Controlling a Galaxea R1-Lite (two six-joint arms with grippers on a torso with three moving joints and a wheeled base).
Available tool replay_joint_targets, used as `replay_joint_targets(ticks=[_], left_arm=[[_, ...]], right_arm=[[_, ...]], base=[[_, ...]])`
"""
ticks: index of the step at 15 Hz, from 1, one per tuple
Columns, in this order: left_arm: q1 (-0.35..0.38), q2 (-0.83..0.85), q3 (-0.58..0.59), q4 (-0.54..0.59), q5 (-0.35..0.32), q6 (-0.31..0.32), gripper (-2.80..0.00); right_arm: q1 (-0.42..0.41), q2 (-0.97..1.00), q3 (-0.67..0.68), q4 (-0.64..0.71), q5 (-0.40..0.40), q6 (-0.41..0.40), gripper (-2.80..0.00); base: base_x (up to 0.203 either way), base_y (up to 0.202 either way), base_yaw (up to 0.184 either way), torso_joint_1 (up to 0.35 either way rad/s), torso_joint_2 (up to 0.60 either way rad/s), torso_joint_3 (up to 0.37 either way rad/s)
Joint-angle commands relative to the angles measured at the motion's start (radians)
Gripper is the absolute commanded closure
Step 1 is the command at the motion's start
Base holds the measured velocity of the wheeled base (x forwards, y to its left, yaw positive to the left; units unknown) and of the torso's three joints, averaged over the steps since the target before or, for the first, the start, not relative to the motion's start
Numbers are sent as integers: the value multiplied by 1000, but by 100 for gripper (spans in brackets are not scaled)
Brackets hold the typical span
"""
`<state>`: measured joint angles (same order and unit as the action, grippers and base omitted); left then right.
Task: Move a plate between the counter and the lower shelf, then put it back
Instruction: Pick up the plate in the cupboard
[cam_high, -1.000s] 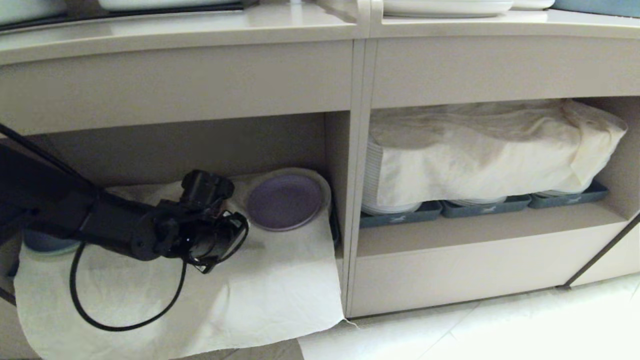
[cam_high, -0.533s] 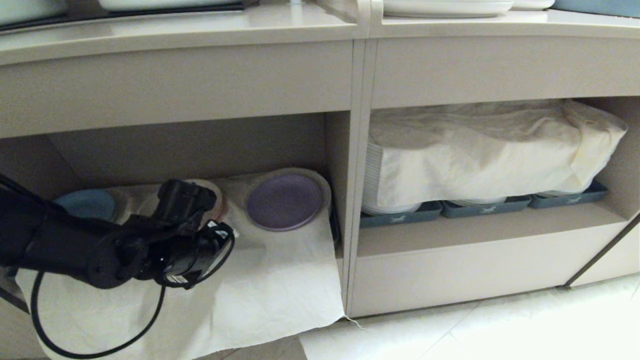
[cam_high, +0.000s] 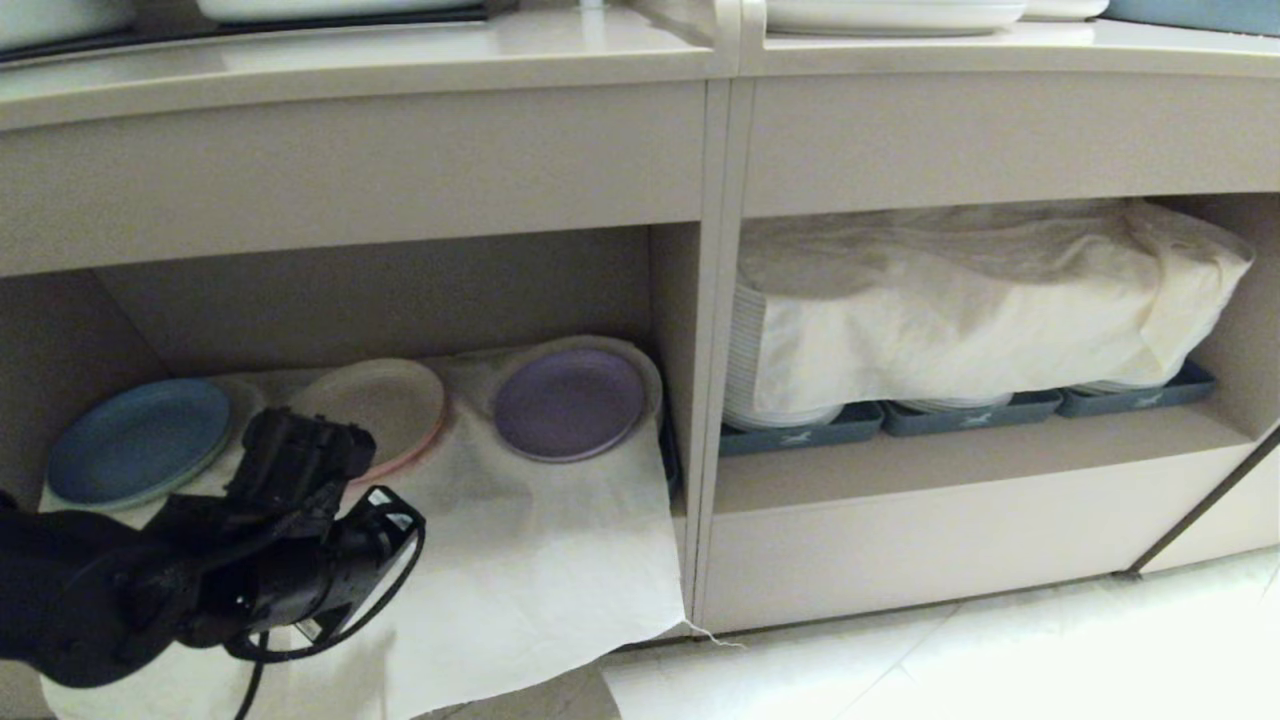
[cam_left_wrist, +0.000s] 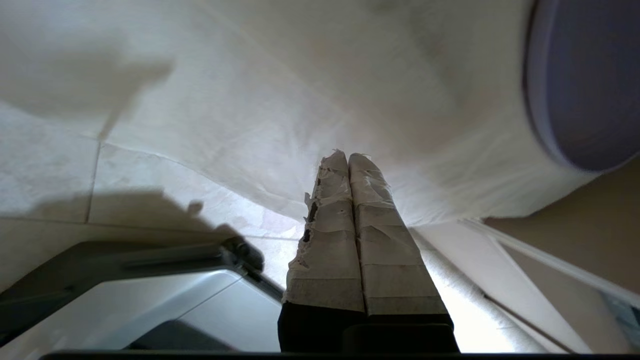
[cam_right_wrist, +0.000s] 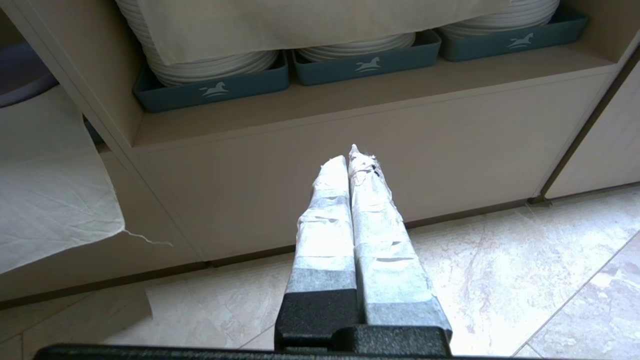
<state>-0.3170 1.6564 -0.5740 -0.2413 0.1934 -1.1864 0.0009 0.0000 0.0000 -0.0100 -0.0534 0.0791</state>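
One plate (cam_high: 570, 403), the lavender one, lies flat on the cream cloth (cam_high: 540, 560) in the lower shelf (cam_high: 400, 300), toward its right wall: round, matte, with a low raised rim. At its nine o'clock sit a beige-pink plate (cam_high: 385, 400) and, farther out, a blue plate (cam_high: 135, 440). Since a second ago the left gripper (cam_left_wrist: 348, 159) has drawn back out of the shelf toward seven o'clock, its fingers closing empty. I judge the shelf placement done. The right gripper (cam_right_wrist: 348, 155) hangs closed and idle before the neighbouring cubby.
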Motion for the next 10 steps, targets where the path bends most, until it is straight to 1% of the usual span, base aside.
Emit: replay_joint_targets(ticks=[1,2,5,6,8,10], left_arm=[[-1,-65,48,-1,1,1,0],[-1,-90,77,-1,1,24,0],[-1,-149,156,-2,3,119,0],[-1,-177,168,-1,3,149,0],[-5,-223,183,-1,3,228,0],[-7,-235,183,-1,3,283,0]], right_arm=[[0,1,0,0,0,1,0],[1,0,0,-1,0,1,0],[1,0,0,0,0,1,0],[-1,0,0,0,0,1,0],[1,0,0,-1,0,1,0],[1,0,0,0,0,1,0]], base=[[0,0,0,0,0,0],[0,0,0,0,0,0],[0,0,0,0,0,0],[0,0,0,0,0,0],[0,0,0,0,0,0],[0,0,0,0,0,0]])
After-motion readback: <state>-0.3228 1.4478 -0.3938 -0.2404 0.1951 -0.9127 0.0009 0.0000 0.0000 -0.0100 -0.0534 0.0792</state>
